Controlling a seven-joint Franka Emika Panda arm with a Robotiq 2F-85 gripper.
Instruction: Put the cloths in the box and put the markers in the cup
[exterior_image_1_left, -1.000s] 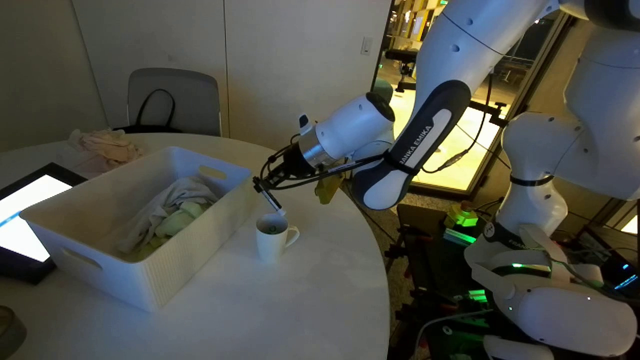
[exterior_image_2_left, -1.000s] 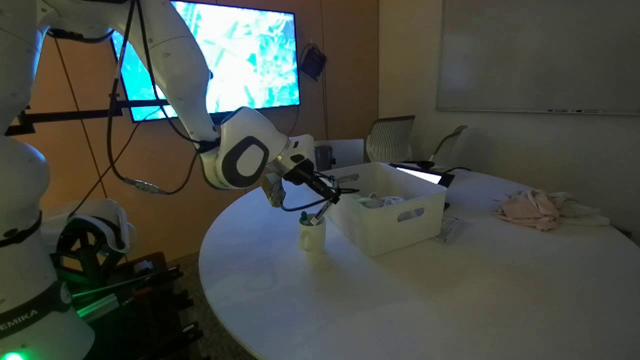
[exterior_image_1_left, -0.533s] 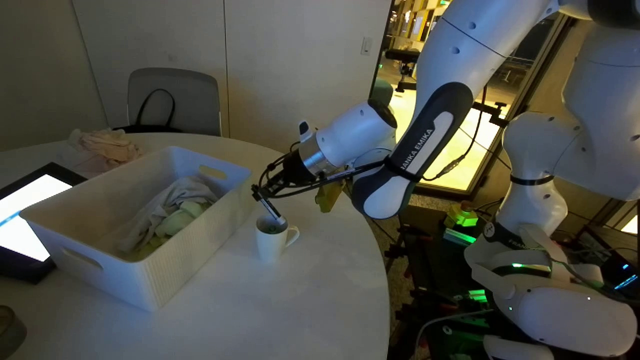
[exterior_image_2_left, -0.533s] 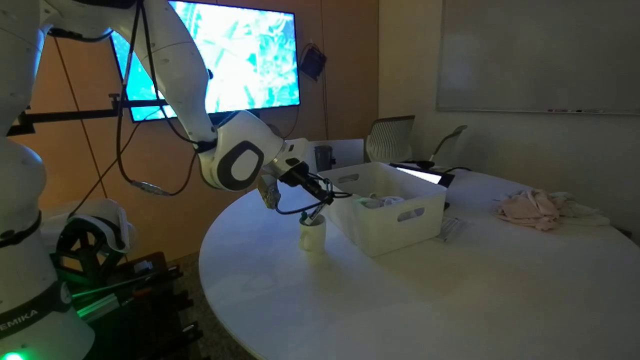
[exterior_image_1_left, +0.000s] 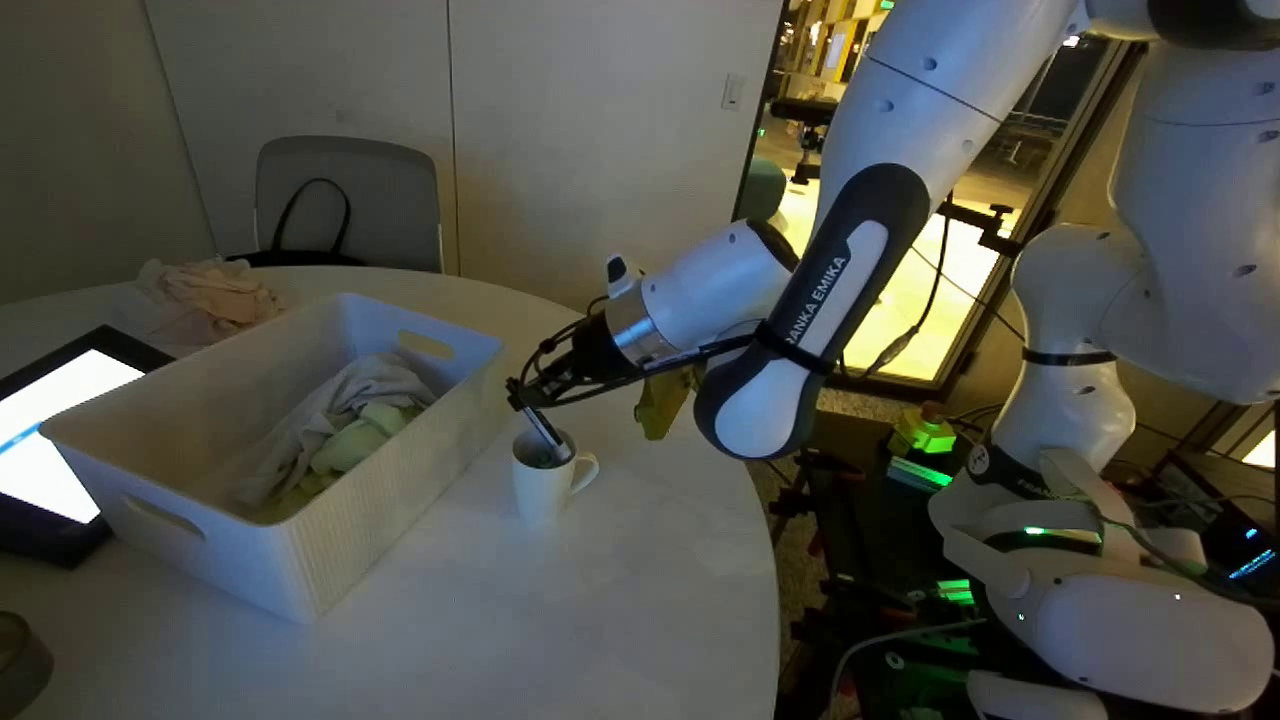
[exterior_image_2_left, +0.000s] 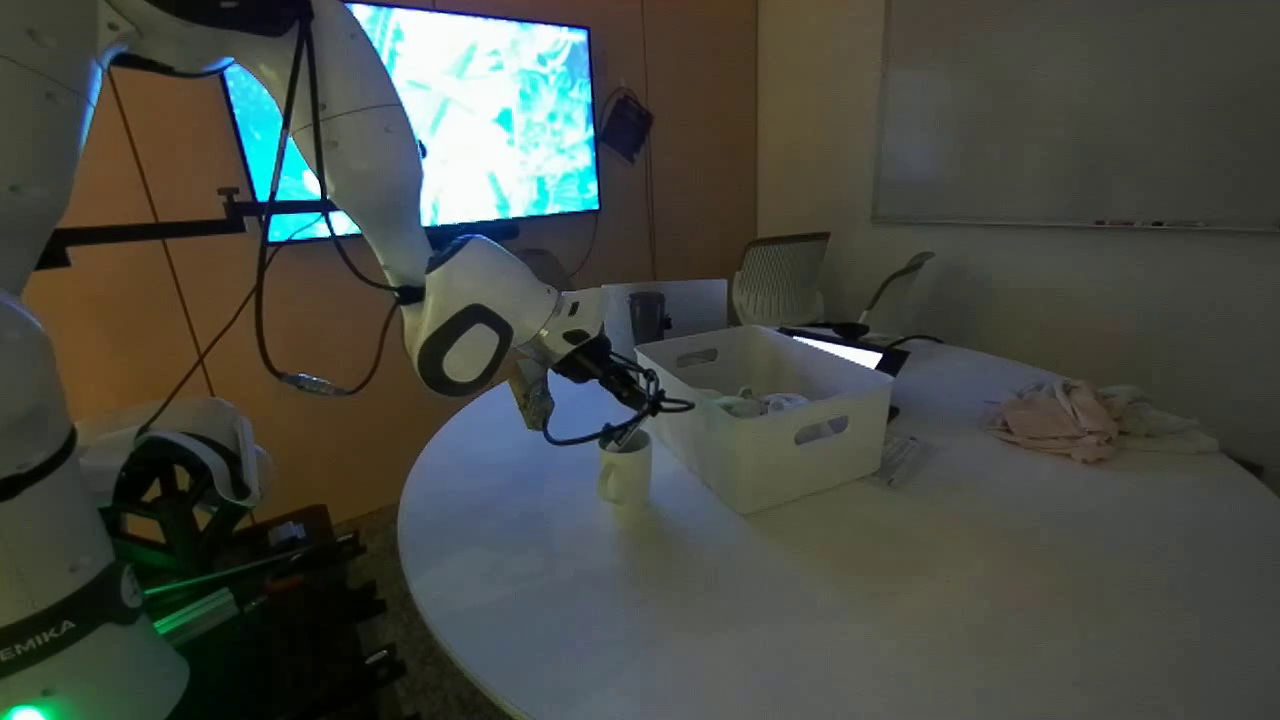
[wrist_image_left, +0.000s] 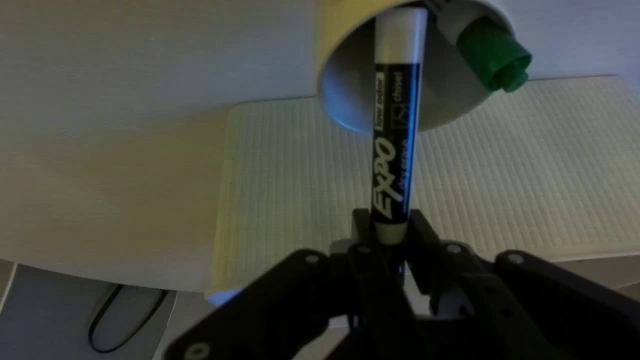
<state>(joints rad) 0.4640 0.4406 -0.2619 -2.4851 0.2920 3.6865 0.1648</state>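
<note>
One hand (wrist_image_left: 390, 226), closed to a narrow gap around one black marker (wrist_image_left: 392, 150), which it grips near the upper end. The marker slants downward from the hand; its white lower end lies within the mouth of the cup. Contact with the wall cannot be determined.

One cup (exterior_image_1_left: 540, 495): white, one side handle, upright on the tabletop (exterior_image_1_left: 620, 620) just below the hand. It contains one green-ended marker (wrist_image_left: 492, 50), green end projecting. Markers counted: two.

One box (exterior_image_1_left: 390, 500): white, beside the cup, near the hand. Contents: one grey-white cloth (exterior_image_1_left: 345, 400) and, against it, yellow-green cloth (exterior_image_1_left: 360, 440); the number of yellow-green pieces cannot be told owing to overlap.

Past the box from the hand, on the tabletop: one dark-framed tablet (exterior_image_1_left: 70, 430), screen lit, and one heap of pink and whitish fabric (exterior_image_2_left: 1065, 425), pieces not countable.

Well apart from the hand, beyond the tabletop: at least two chairs, one lit wall screen (exterior_image_2_left: 510, 110), one whiteboard (exterior_image_2_left: 1080, 110).
</note>
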